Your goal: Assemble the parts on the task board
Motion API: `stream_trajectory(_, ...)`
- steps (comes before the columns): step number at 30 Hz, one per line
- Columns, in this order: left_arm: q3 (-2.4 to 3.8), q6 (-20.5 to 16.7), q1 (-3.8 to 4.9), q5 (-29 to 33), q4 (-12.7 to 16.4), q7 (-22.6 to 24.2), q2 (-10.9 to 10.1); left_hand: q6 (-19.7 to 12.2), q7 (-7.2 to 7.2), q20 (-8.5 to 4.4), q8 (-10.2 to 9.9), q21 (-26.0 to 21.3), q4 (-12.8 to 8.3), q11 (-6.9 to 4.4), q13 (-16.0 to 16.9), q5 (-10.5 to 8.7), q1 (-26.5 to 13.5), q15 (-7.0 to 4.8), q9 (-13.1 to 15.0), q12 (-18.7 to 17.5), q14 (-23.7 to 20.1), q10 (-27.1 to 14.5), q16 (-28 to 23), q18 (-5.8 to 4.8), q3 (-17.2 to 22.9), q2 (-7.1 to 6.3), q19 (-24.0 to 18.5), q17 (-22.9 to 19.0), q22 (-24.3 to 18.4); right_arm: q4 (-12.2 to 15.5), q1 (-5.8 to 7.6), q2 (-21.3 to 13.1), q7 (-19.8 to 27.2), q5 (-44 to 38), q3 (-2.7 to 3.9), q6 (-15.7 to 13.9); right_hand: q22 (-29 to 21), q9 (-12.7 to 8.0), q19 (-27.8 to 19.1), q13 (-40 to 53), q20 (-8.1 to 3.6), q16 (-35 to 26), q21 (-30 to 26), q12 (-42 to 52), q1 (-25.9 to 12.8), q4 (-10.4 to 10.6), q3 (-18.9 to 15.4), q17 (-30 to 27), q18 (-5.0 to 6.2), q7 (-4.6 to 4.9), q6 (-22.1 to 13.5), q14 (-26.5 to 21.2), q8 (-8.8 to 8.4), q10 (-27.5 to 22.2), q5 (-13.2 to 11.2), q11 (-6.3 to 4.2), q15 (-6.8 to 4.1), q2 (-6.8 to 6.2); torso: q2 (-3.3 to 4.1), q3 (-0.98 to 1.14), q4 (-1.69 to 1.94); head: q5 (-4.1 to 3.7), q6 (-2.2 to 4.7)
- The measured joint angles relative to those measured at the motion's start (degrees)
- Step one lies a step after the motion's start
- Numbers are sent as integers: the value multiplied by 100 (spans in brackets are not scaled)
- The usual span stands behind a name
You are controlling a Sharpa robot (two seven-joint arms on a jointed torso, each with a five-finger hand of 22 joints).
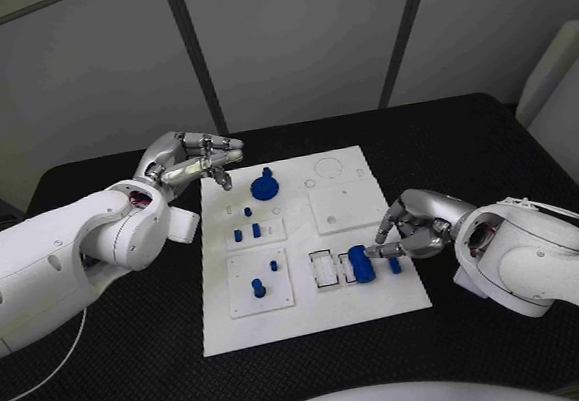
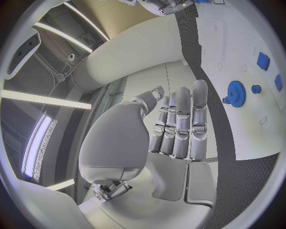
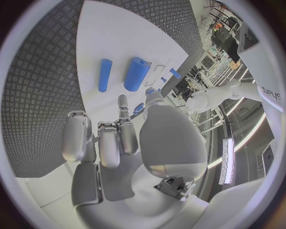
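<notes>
Right hand (image 1: 412, 227) is seen empty, fingers loosely curled just right of the thick blue cylinder (image 1: 361, 263) lying at the task board's (image 1: 377, 307) near-right slots, seating judged pending, a grasp needed next; left hand (image 1: 191, 161) hovers open, far-left.

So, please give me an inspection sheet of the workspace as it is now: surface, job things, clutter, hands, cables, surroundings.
Surface: black table, textured.
Job's things: white task board in the middle; blue gear near its far end; small blue pegs standing in a plate; thick blue cylinder and thin blue cylinder lying by the right hand.
Clutter: nothing seen.
Hands: left hand raised over the board's far left corner, holding nothing; right hand beside the cylinders, grip unclear.
Cables: white cable on the table, left side.
Surroundings: grey wall panels.
</notes>
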Motion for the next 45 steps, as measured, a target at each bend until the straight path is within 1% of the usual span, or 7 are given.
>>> stream_trajectory(5, 0, 0, -3, 0, 0, 0, -6, 0, 0, 0, 0, 0, 0, 0, 0, 0, 0, 0, 0, 0, 0, 0, 0, 0, 0, 0, 0, 0, 0, -55, -113, 138, -141, -59, -6, 57, 7, 20, 0, 0, 0, 0, 0, 0, -92, 1, -112, 0, 1, -1, -38, 0, 35, 0, 0, 0, 0, -29, 0, -1, 0, 7, -12)
stream_trajectory(11, 0, 0, -9, 0, 3, 0, -7, 0, 0, 0, 0, 0, 0, 0, 0, 0, 0, 0, 0, 0, 0, 0, 0, 0, 0, 0, 0, 0, -5, -123, -175, 267, -256, -142, -6, 102, 7, 27, 0, -1, 0, 0, 0, 0, -113, 0, -142, -1, 1, -1, -38, 0, 35, 0, 0, 0, 0, -7, 2, -1, 0, 10, -27)
stream_trajectory(22, -1, 4, -12, 0, 6, 1, -8, 0, 0, 0, 0, 0, 0, 0, 0, 0, 0, 0, 0, 0, 0, 0, 0, 0, 0, 0, 0, 1, -4, -285, -233, 498, -389, -288, -5, 166, 7, 36, 0, -1, 0, 0, 0, -1, -135, 0, -142, -1, 1, -1, -38, 0, 68, -1, 0, 0, -1, 15, 7, -1, 8, 30, -54)
stream_trajectory(30, -1, 11, -15, 0, 1, 1, -4, 0, 0, 0, 0, 0, 0, 0, 0, 0, 0, 0, 0, 0, 0, 0, 0, 0, 0, 0, 0, 1, -4, -394, -252, 612, -444, -397, 22, 194, 6, 83, 0, -1, 0, 0, 0, -1, -133, -15, -158, -2, 2, -1, -35, 0, 151, -1, 0, 0, -1, 17, 3, -4, 9, 49, -85)
stream_trajectory(36, -1, 19, -16, 0, 0, 1, -4, 0, 0, 0, 0, 0, 0, 0, 0, 0, 0, 0, 0, 0, 0, 0, 0, 0, 0, 0, 0, 1, -4, -404, -268, 640, -476, -472, 34, 198, 14, 95, 0, -2, 0, 0, 0, -1, 22, -7, -166, -2, 2, -8, -41, 0, 173, -1, 1, 0, -1, 94, 2, -8, 9, 61, -93)
stream_trajectory(40, -1, 24, -17, 0, 0, 0, -7, 0, 0, 0, 0, 0, 0, 0, 0, 0, 0, 0, 0, 0, 0, 0, 0, 0, 0, 0, 0, 1, -3, -392, -274, 645, -487, -516, 36, 187, 27, 97, 0, -2, 0, 0, 0, -1, 164, -24, -150, -2, 2, -12, -48, 0, 234, -1, 212, 1, -1, 160, 1, -8, 8, 74, -95)
stream_trajectory(45, -1, 30, -17, 0, 1, -1, -9, 0, 0, 0, 0, -23, 0, 0, 0, 0, 0, 0, 0, 0, 0, 0, 0, 0, 0, 0, 0, -5, -3, -353, -280, 620, -504, -561, 35, 136, 52, 117, 21, -2, -21, 0, 0, -1, 409, -105, -117, -2, 3, -22, -79, 0, 262, -2, 646, 1, 0, 242, 1, -5, 2, 75, -95)
